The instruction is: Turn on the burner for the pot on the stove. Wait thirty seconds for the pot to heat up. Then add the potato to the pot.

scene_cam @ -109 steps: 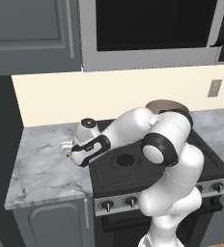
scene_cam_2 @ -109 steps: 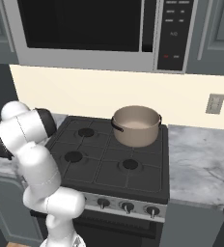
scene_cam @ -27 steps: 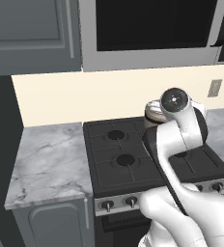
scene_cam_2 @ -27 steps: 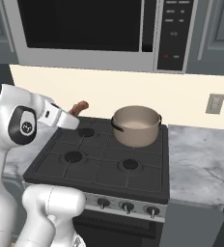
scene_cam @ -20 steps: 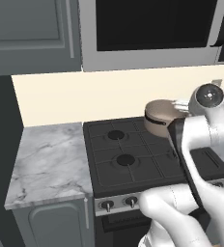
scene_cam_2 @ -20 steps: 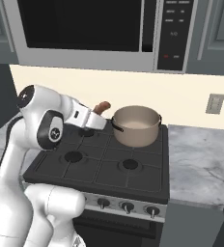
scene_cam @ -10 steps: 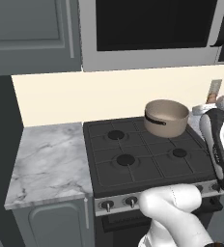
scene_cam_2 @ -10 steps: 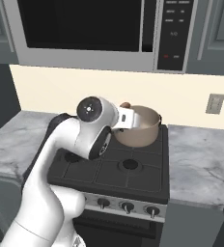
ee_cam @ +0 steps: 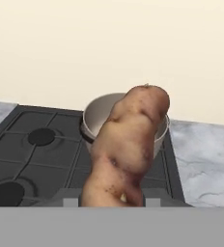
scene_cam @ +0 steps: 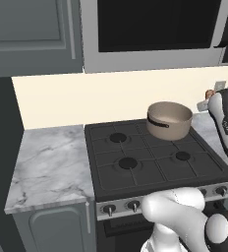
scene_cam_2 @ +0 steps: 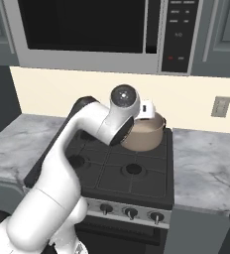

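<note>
Hand view: the potato (ee_cam: 126, 147) is held in the gripper (ee_cam: 113, 201), closed on its lower end; it rises up the middle of the frame, mottled tan with dark specks. Behind it, at frame centre, the pot (ee_cam: 100, 108) is seen with its pale inside open to view, seated at the back right of the stove (ee_cam: 41, 149). Two burners are seen at left and lower left of this frame. A marble worktop (ee_cam: 205, 159) runs along the right, with a cream wall above.

Left base view: the pot (scene_cam: 169, 120) is seen on the back right burner, with its dark handle facing the camera. The stove (scene_cam: 135, 157) is at frame centre, its silver front panel with dark knobs (scene_cam: 133, 205) below. The arm's hand is at the right edge of the frame; a small brown tip of the potato (scene_cam: 210, 93) shows just beyond it, to the right of the pot. Whether it is over the pot's rim cannot be told from here. A marble worktop (scene_cam: 52, 165) lies at left.

Right base view: the arm crosses the stove (scene_cam_2: 132, 173) from lower left, and the wrist covers much of the pot (scene_cam_2: 149, 134). The front knobs (scene_cam_2: 131, 213) are visible at lower centre. A microwave (scene_cam_2: 102, 30) fills the top, and a wall outlet (scene_cam_2: 219, 106) is seen at right.
</note>
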